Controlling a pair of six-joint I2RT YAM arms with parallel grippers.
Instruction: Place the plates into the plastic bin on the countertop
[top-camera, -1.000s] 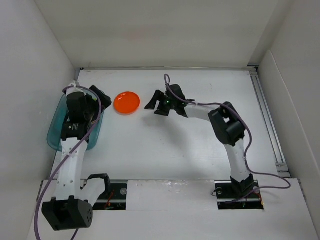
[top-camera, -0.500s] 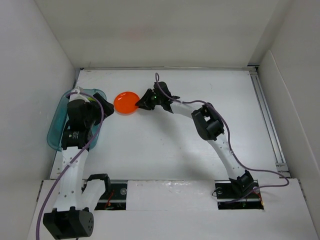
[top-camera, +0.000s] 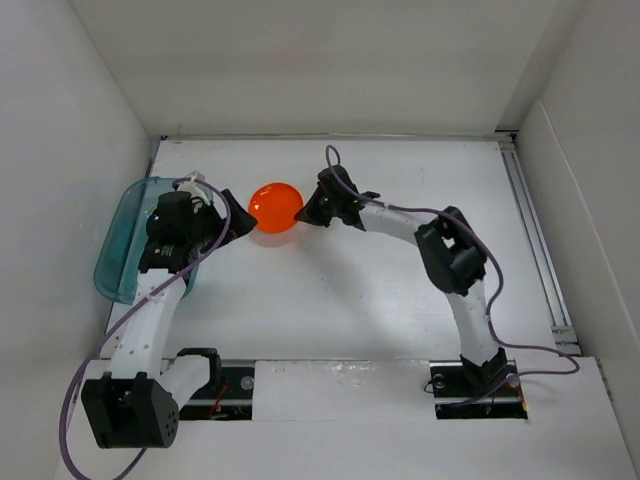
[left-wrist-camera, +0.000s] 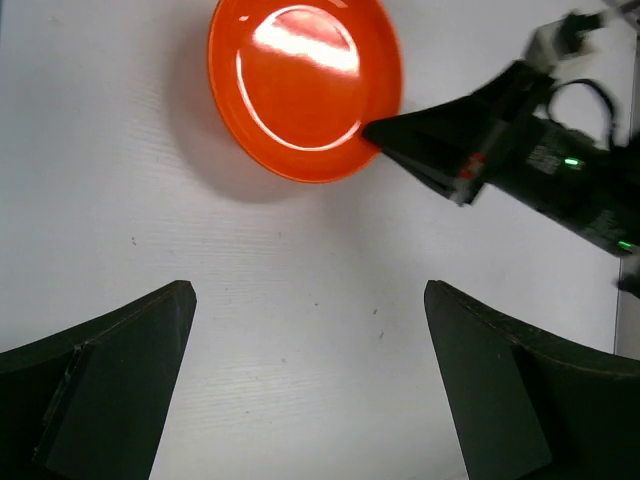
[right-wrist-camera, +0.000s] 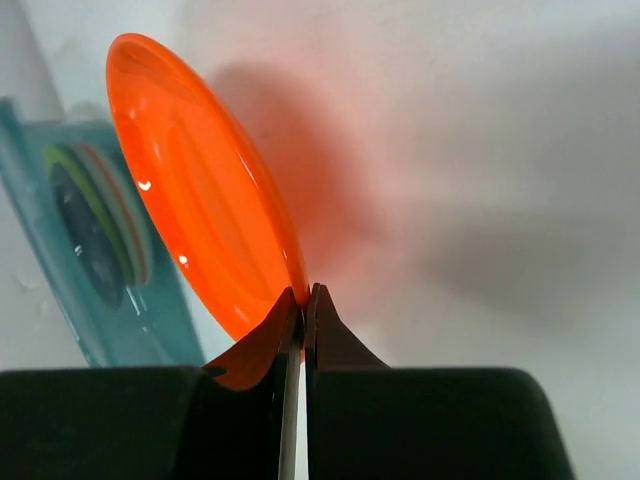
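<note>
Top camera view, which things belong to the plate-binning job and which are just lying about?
Job: orange plate, pinched at its rim by the right gripper; plastic bin; plates already in it; open left gripper.
Just there: metal rail along the right side; purple arm cables.

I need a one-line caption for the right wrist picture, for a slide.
Right hand pinches the rim of an orange plate, tilted before the teal bin.

Top external camera: high at the near edge, looking steeply down over the countertop (top-camera: 330, 300). Left wrist camera: close, facing down. Right wrist camera: closer still, edge-on. All three share the orange plate (top-camera: 275, 208).
</note>
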